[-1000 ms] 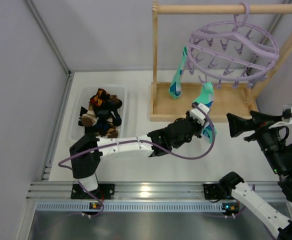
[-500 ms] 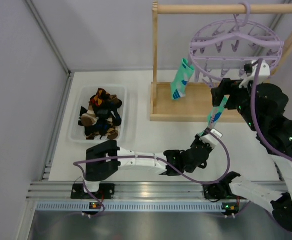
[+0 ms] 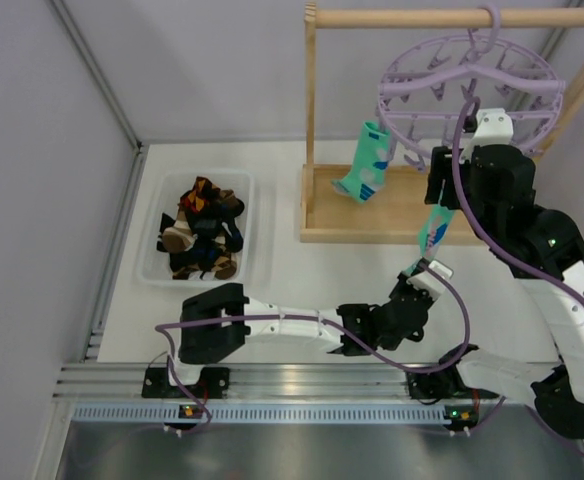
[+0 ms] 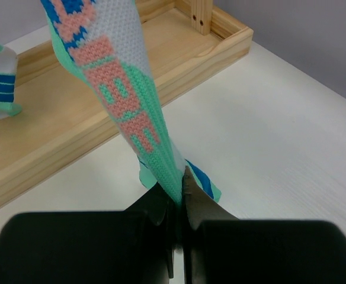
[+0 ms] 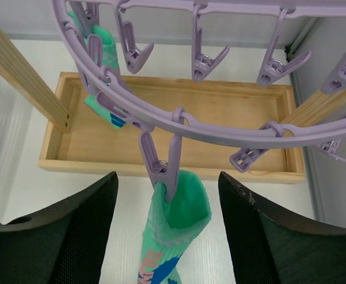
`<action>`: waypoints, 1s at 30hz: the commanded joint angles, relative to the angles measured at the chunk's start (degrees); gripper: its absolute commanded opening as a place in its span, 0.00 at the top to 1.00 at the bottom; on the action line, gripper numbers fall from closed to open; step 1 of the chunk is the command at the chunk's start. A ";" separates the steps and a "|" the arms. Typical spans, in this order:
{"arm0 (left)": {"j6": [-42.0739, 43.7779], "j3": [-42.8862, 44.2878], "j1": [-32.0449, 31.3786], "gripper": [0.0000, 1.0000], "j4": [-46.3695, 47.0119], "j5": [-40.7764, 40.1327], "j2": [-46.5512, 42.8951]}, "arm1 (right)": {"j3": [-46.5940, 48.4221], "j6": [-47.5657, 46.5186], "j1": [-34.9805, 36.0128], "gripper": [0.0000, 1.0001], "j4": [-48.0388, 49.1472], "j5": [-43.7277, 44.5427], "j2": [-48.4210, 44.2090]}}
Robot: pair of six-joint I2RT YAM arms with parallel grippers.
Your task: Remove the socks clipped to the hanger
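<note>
The lilac hanger (image 3: 469, 88) hangs by its hook from the wooden rail. A turquoise sock (image 5: 174, 236) hangs from one of its clip pegs (image 5: 164, 169), stretched down toward the table. My left gripper (image 4: 178, 188) is shut on that sock's lower end (image 4: 125, 100), low over the table (image 3: 417, 275). My right gripper (image 5: 167, 195) is open, its fingers either side of the peg and the sock's cuff, not touching. A second turquoise sock (image 3: 366, 165) hangs clipped at the ring's left and also shows in the right wrist view (image 5: 97, 65).
A wooden rail frame with a tray base (image 3: 397, 215) holds the hanger. A clear bin (image 3: 152, 262) at the left holds several dark socks. Empty clip pegs (image 5: 205, 56) dangle round the ring. A grey wall stands to the right.
My right arm swung up to the hanger and now brackets the clipped sock's peg. My left gripper pulled the sock's lower end down toward the near edge. The second sock swung slightly.
</note>
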 commanded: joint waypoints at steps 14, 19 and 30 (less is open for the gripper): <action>1.40 4.08 -1.44 1.00 0.31 1.37 2.95 | 0.37 -1.68 3.69 0.39 2.92 14.71 5.12; 1.66 4.17 -1.53 1.00 0.31 1.46 2.78 | -1.12 -2.29 4.74 0.43 5.11 16.22 6.62; 1.75 3.82 -1.97 1.00 0.31 1.64 2.60 | -5.34 -3.08 6.15 0.53 11.17 21.05 6.62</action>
